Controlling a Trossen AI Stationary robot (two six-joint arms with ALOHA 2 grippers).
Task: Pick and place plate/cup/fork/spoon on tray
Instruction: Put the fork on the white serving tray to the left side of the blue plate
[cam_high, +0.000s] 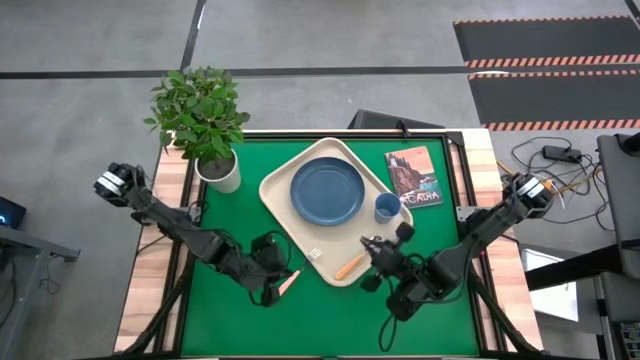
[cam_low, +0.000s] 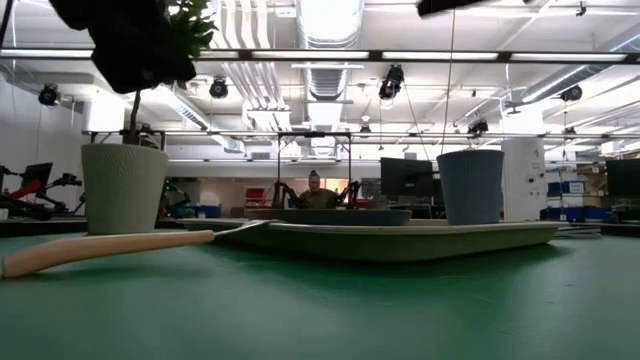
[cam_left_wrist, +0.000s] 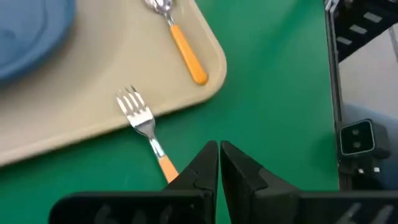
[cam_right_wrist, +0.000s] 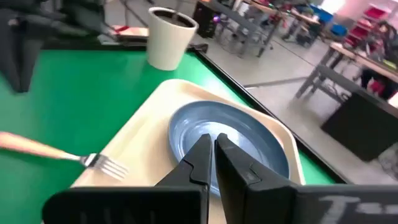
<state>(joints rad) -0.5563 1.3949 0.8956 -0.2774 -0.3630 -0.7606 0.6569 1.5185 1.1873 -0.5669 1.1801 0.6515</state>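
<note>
The cream tray (cam_high: 283, 205) lies mid-table with the blue plate (cam_high: 327, 191) and the blue cup (cam_high: 387, 207) on it. The spoon (cam_left_wrist: 183, 43) lies on the tray near its near right corner. The fork (cam_left_wrist: 144, 124) rests its tines on the tray's near rim, and its tan handle (cam_low: 100, 250) slopes down onto the green mat. My left gripper (cam_left_wrist: 219, 152) is shut and empty, raised just beside the fork's handle. My right gripper (cam_right_wrist: 212, 146) is shut and empty above the tray's near right part, near the spoon (cam_high: 350, 266).
A white plant pot (cam_high: 218, 172) with a leafy plant stands at the far left of the mat. A brown-covered book (cam_high: 413, 175) lies to the right of the tray. Open green mat (cam_high: 330, 320) lies toward the near edge.
</note>
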